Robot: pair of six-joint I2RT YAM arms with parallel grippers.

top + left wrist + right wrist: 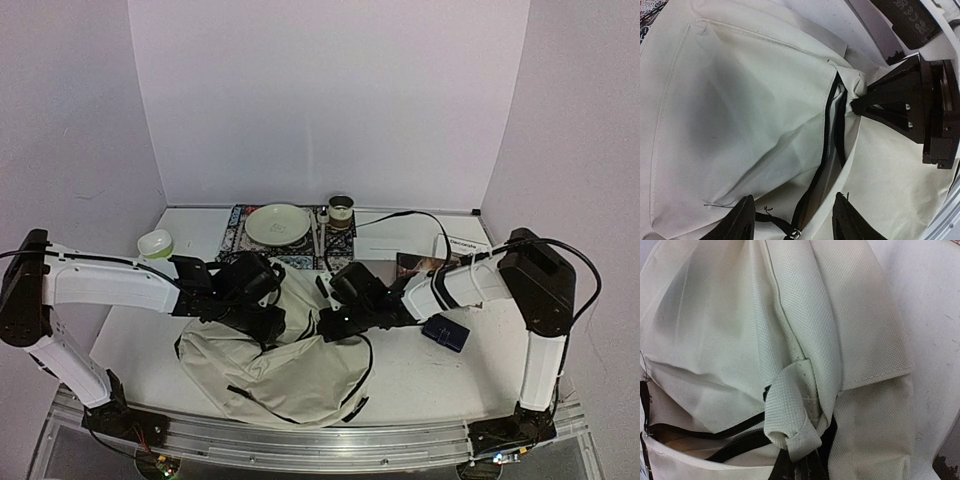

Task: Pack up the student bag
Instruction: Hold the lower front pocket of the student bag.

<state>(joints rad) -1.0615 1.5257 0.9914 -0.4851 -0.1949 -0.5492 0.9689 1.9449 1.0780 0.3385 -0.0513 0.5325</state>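
The student bag (290, 370), cream fabric with black zips, lies slumped on the table between both arms. My left gripper (262, 312) hovers over its upper left. In the left wrist view the left gripper (796, 222) is open, and its fingers (746, 221) straddle the partly open black zip (830, 130) and its metal pull (796, 233). My right gripper (335, 322) is shut on a folded tab of the bag's fabric (790, 420) at the zip's end. The right gripper (860, 104) also shows pinching the cloth in the left wrist view.
Behind the bag are a pale plate (277, 223) on a patterned mat (236, 238), a tin cup (341, 210) and a white bowl (155, 243). A dark blue item (446, 332), a booklet (418, 264) and a black cable (415, 215) lie at the right.
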